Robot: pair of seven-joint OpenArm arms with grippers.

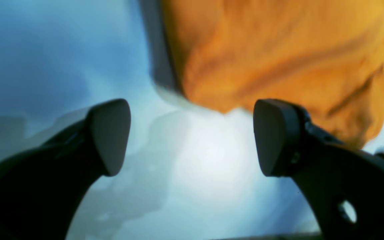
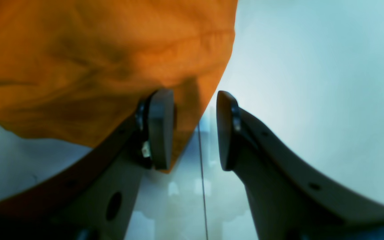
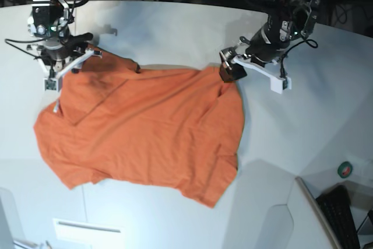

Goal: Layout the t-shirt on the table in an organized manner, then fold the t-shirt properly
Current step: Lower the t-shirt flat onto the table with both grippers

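The orange t-shirt (image 3: 145, 126) lies spread on the white table (image 3: 303, 132), creased, with its lower corner near the front. My left gripper (image 3: 233, 68) hovers at the shirt's far right corner. In the left wrist view it (image 1: 192, 136) is wide open, with the shirt (image 1: 278, 53) just beyond its fingertips and nothing between them. At the shirt's far left corner is my right gripper (image 3: 64, 77). In the right wrist view its (image 2: 195, 130) jaws stand apart. The cloth (image 2: 95, 66) drapes behind one finger (image 2: 160, 130) and is not pinched.
A thin dark seam (image 2: 201, 156) runs across the table under the right gripper. A green tape roll (image 3: 346, 169) and a keyboard (image 3: 344, 214) sit at the right front. A white label (image 3: 87, 225) lies at the front left edge.
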